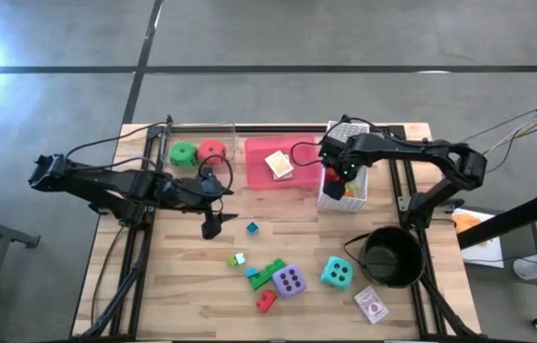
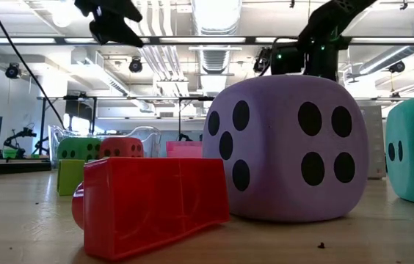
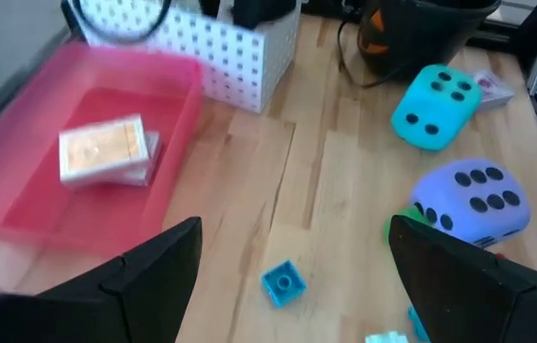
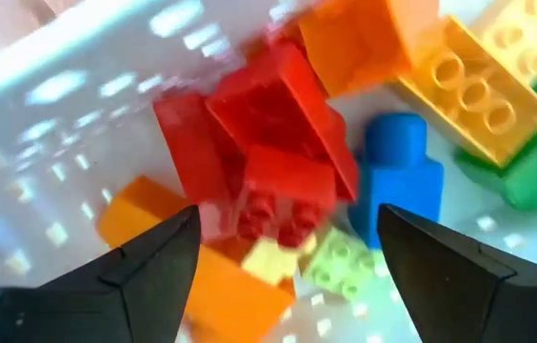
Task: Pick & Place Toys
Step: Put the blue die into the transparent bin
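- Right hand over white mesh basket, fingers apart above red brick, clamping nothing
- Left hand spread wide over surface, near blue brick

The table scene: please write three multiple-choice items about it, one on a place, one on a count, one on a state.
1. Where does the card pack nearest the basket lie?
A. in the pink tray
B. in the black pot
C. on the purple die

2. How many soft dice stand on the table in the high view?
A. two
B. four
C. six

3. How do the jaws of the right gripper stand over the white basket?
A. shut on a brick
B. open, holding nothing
C. shut on a card pack

Answers:
1 A: the pack rests on the tray's floor.
2 B: green, red, purple and teal.
3 B: the right wrist view shows both fingers apart above the loose bricks.
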Robot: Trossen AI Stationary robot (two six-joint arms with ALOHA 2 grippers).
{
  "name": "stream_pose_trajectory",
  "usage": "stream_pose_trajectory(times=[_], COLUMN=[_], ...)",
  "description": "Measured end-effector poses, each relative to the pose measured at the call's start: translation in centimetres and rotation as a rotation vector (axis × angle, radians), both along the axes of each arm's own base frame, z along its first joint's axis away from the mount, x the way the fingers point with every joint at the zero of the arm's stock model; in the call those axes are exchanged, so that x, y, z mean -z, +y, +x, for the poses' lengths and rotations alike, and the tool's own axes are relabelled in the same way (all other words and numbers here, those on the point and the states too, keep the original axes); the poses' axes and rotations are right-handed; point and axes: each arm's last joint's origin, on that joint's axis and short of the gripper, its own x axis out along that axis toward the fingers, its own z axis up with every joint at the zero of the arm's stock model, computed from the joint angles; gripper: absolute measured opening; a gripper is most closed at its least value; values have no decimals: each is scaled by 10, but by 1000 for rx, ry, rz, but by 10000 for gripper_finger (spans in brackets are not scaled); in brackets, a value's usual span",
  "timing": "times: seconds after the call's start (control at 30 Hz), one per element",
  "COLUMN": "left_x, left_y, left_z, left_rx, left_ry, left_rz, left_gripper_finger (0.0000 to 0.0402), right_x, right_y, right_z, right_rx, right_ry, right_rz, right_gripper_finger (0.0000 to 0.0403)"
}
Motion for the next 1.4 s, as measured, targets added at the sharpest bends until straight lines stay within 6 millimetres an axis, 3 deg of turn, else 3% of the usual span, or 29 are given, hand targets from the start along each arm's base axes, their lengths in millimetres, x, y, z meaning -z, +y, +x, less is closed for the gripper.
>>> stream_pose_trajectory(times=[0.17, 0.4, 0.63, 0.83, 1.23, 1.4], left_x=[8, 46, 73, 72, 63, 53], left_y=[-2, -6, -9, -9, -11, -12], left_z=[-2, -8, -14, -11, -2, 0], left_rx=[-29, -68, -94, -73, 6, 75], left_ry=[49, 154, 167, 121, 0, -22], left_rz=[-41, -87, -131, -113, -51, 30], left_gripper_finger=[337, 337, 337, 337, 337, 337], right_x=[-21, -58, -89, -104, -86, -74], right_y=[5, 28, 71, 113, 215, 241], right_z=[-4, 0, 5, 11, 14, 14], right_rx=[29, -9, -115, -130, -197, -170], right_ry=[-2, -66, -173, -221, -143, -106], right_rz=[-1, -18, -29, -28, -55, -21], right_gripper_finger=[312, 312, 312, 312, 312, 312])
